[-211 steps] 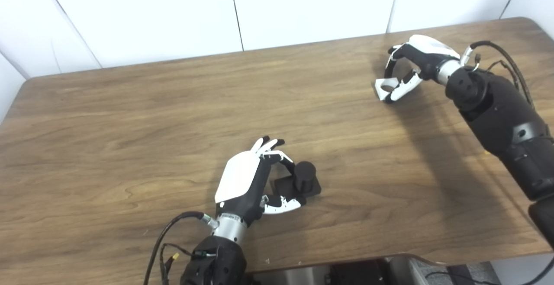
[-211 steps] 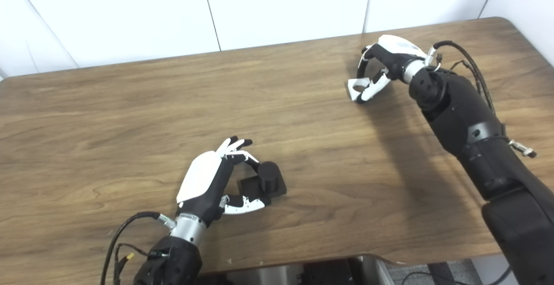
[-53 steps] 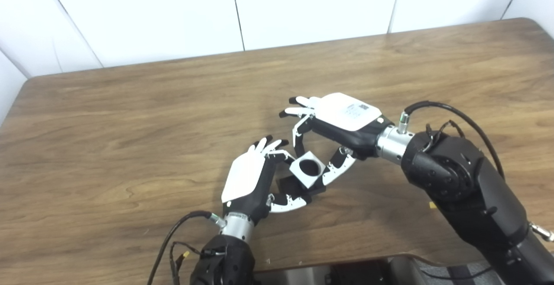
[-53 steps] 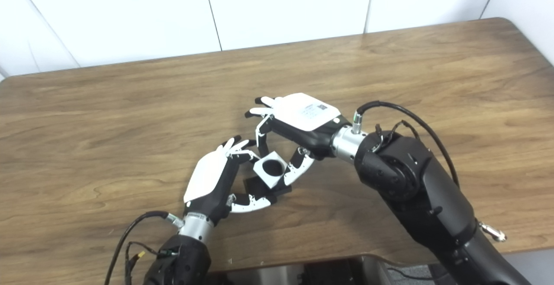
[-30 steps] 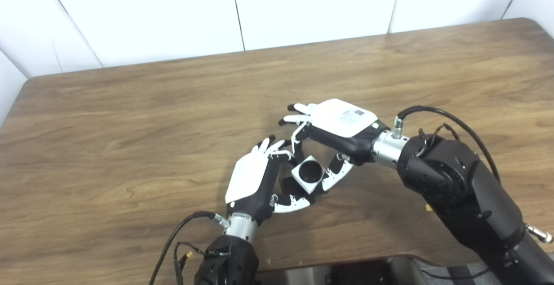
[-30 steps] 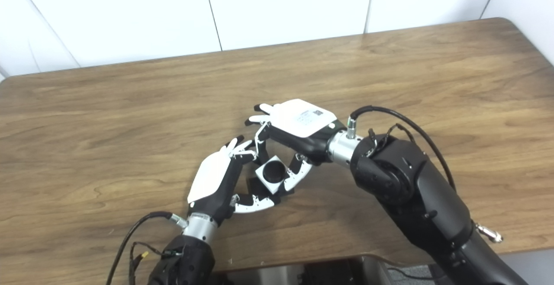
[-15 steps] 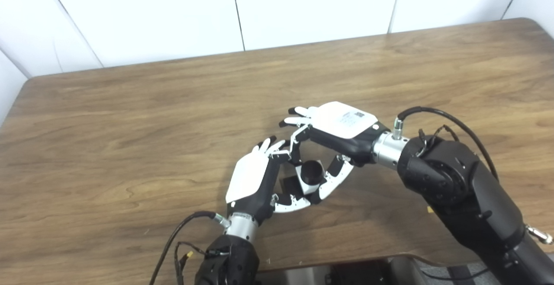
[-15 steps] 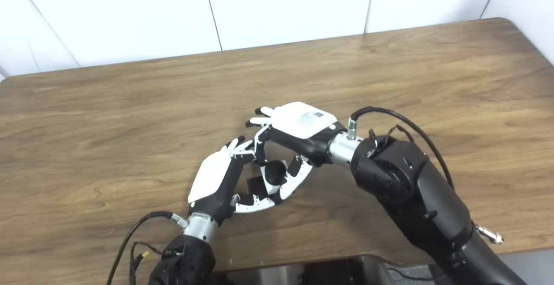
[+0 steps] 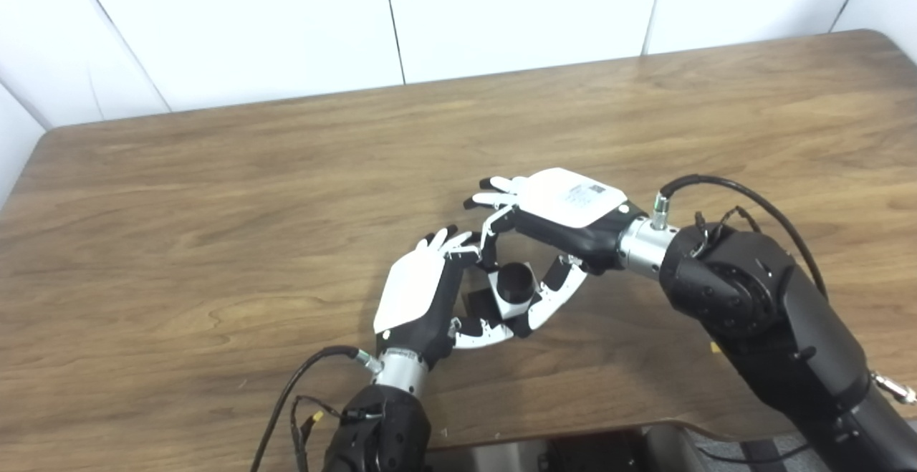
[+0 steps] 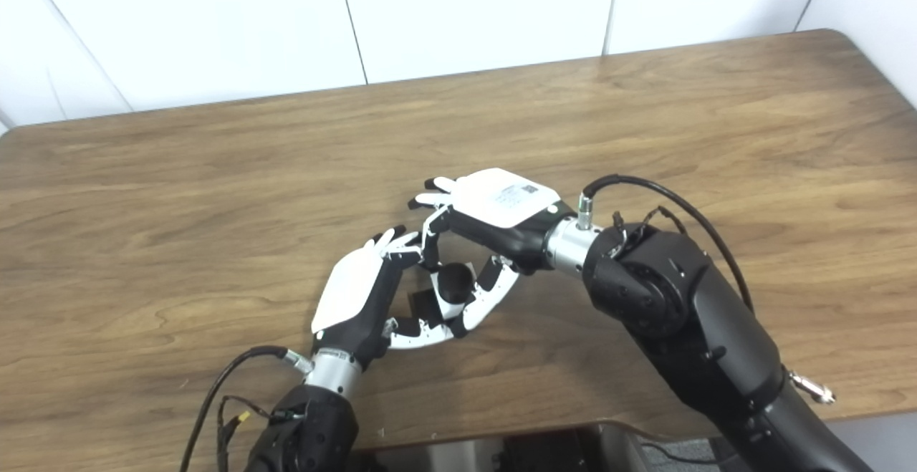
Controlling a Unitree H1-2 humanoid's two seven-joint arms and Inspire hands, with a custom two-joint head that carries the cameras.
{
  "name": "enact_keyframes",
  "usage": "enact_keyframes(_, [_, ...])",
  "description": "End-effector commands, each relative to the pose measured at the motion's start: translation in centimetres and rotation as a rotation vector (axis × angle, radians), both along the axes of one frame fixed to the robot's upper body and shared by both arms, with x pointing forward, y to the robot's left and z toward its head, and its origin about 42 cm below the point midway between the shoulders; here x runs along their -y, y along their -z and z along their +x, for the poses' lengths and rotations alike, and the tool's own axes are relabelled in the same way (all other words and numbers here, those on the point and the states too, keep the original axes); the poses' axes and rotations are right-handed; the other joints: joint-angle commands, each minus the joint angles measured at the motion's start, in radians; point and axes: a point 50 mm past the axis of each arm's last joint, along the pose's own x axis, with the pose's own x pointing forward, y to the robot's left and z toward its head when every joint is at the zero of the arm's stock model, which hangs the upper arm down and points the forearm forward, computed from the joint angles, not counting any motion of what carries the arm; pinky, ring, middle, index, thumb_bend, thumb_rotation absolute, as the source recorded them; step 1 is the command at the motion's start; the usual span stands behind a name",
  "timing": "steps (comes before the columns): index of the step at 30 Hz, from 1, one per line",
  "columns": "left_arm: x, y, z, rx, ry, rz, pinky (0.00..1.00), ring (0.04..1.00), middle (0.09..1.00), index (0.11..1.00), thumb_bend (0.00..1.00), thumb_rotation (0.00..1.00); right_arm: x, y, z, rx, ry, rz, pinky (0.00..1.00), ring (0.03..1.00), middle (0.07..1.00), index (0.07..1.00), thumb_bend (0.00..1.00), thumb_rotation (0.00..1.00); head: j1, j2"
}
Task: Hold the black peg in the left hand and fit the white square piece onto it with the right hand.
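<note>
The black peg (image 9: 515,280) stands on its square black base (image 9: 481,303) on the wooden table (image 9: 215,193). My left hand (image 9: 423,293) is shut on the base, its thumb along the near edge. The white square piece (image 9: 510,303) sits low around the peg, and the peg's round top shows through its hole. My right hand (image 9: 555,225) reaches in from the right and is shut on the white piece with a finger on the far side and the thumb on the near side. The lower part of the peg is hidden by the piece.
Both black forearms lie over the near half of the table, with cables (image 9: 716,193) looping off the right wrist. The table's front edge (image 9: 573,429) runs just below the hands. White wall panels (image 9: 501,13) stand behind the table.
My right hand brought the white piece from the far right of the table to the peg and lowered it over the peg. In the last half second almost nothing moved.
</note>
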Motion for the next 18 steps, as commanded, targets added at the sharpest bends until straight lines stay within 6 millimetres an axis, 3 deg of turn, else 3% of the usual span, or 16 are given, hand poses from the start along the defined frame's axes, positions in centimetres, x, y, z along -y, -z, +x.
enact_keyframes(1, [-0.20,-0.51,0.36,0.030,-0.007,0.031,1.00,0.956,0.877,0.721,0.77,0.18,0.13,-1.12,0.58,0.038,0.006,0.012,0.98,1.000,0.942,0.743,1.00,0.38,0.000,0.000])
enact_keyframes(10, [-0.70,-0.53,0.50,0.026,-0.005,0.062,1.00,0.960,0.889,0.795,0.81,0.21,0.33,-0.98,0.58,0.039,0.015,0.022,0.98,1.000,0.943,0.746,1.00,0.40,-0.001,0.002])
enact_keyframes(18, [-1.16,-0.72,0.67,0.020,0.018,0.085,0.98,0.955,0.903,0.833,0.93,0.33,0.56,-1.00,0.60,0.040,0.024,0.025,0.98,1.000,0.947,0.747,1.00,0.37,0.004,-0.003])
